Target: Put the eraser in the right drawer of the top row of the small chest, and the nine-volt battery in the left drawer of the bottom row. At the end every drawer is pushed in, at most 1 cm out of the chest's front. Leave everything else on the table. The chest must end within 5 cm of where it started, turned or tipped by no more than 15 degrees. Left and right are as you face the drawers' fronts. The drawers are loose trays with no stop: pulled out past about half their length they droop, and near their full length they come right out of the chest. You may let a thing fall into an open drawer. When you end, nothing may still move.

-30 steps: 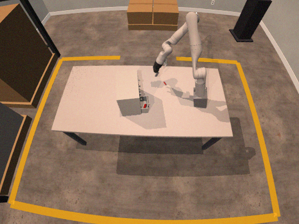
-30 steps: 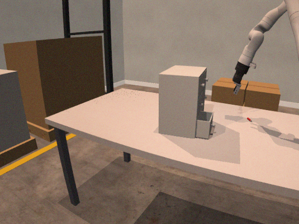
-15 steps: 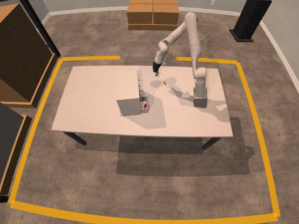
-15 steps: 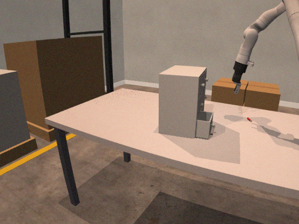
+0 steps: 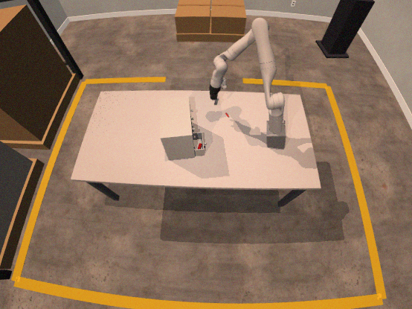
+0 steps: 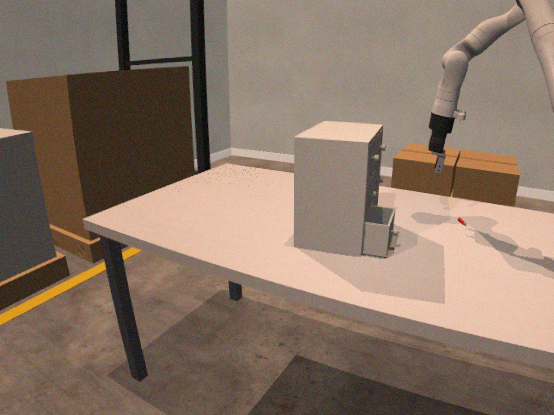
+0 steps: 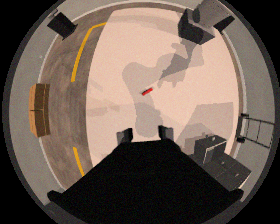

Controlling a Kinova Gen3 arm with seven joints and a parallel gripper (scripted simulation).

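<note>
1 bottom drwr (image 5: 201,152) (image 6: 377,239) (image 7: 202,148) out, red item (image 5: 199,146) inside; grey chest (image 5: 178,148) (image 6: 329,196) (image 7: 230,171) upright; gripper (image 5: 216,103) (image 6: 439,170) (image 7: 145,132) fingers spread

Pale rounded arm (image 5: 265,53) (image 6: 480,41), black wrist section (image 5: 214,91) (image 6: 440,130), grey jaws (image 5: 216,102) (image 6: 439,163)

There is one table (image 5: 123,127) (image 6: 225,211) (image 7: 110,65) and one chest (image 5: 178,147) (image 6: 330,191) (image 7: 230,172), with one drawer (image 5: 200,152) (image 6: 376,239) (image 7: 204,150) sticking out. I count two little red things (image 5: 227,115) (image 6: 461,221) (image 7: 147,91).
</note>
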